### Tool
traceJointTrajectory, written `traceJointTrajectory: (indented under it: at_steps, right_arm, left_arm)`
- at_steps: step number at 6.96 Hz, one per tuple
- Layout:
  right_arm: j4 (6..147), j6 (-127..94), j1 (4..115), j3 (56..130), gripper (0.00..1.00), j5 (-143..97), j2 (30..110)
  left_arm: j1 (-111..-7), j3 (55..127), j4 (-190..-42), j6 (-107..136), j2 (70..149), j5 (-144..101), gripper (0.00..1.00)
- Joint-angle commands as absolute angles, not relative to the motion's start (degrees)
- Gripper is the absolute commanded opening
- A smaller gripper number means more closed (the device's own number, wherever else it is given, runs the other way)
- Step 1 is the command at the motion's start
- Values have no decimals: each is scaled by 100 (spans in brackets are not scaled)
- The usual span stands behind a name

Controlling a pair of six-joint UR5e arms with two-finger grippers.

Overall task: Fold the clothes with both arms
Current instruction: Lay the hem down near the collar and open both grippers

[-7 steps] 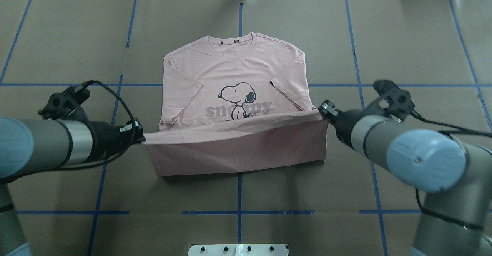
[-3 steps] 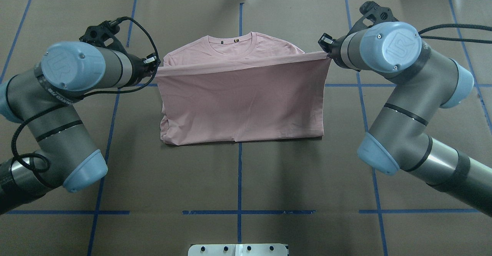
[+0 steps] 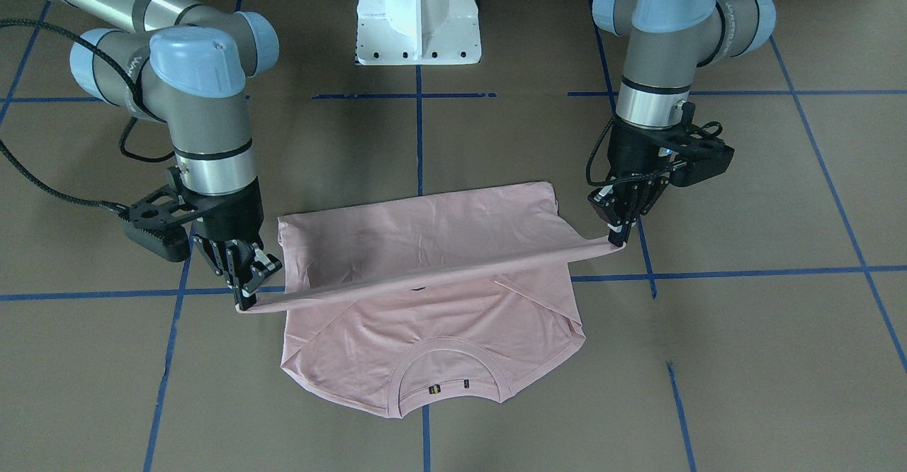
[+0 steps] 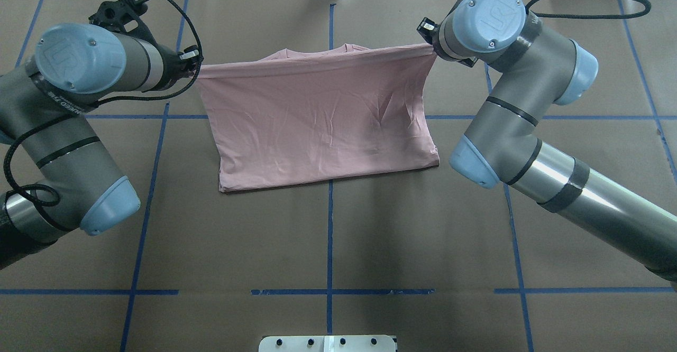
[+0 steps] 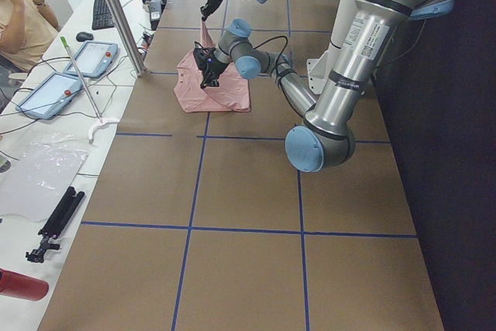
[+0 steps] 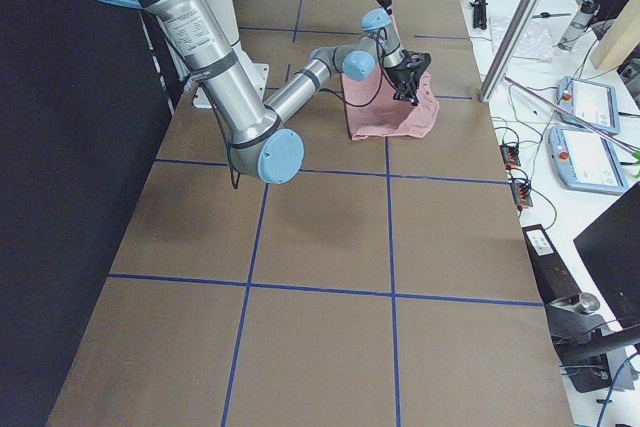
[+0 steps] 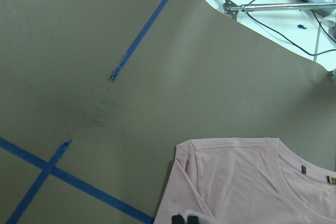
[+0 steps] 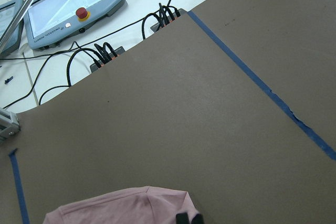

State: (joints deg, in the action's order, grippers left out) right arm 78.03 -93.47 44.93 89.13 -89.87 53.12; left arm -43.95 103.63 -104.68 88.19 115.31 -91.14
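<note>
1. Currently the pale pink T-shirt (image 4: 317, 119) lies midway between the left and right edges of the surface (image 4: 328, 246), toward its far edge. It is folded with its plain, creased back up.
2. Pinched shut on one hem corner each, left claw (image 3: 618, 234) and right claw (image 3: 244, 293) hold the hem taut above the shoulders.
3. Blue tape lines (image 4: 370, 292) cross the surface, and a white base (image 3: 418, 18) stands at its near edge.
4. The front-facing view shows the ribbed collar (image 3: 451, 344) lying flat. A dark speck under the hem is perhaps the print.
</note>
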Motion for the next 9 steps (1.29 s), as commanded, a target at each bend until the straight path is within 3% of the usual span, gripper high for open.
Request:
traceJointTrajectory:
  at_steps: [1,3,5,8,9]
  right_arm:
    - [7086,-9351,4526,7713,0,-8982,4871]
    - [7066,-9343,4483,6982,0,-8991,4485]
    - [7058,-9343,4473,6873,0,-9017,4465]
    - [7040,-9334,4430,6803,0,-9035,4465]
    - [6927,-9325,4395,6611,1,-9035,4456]
  left_arm:
    - [-4438,9446,-11148,8789,11767,-8991,0]
    - [-4438,8503,-12089,8789,11926,-8983,0]
    - [-4430,7852,-12445,8815,12398,-8991,3]
    - [-4395,7315,-12891,8816,12516,-8991,3]
    - [-4395,7165,-13050,8815,12516,-8991,10]
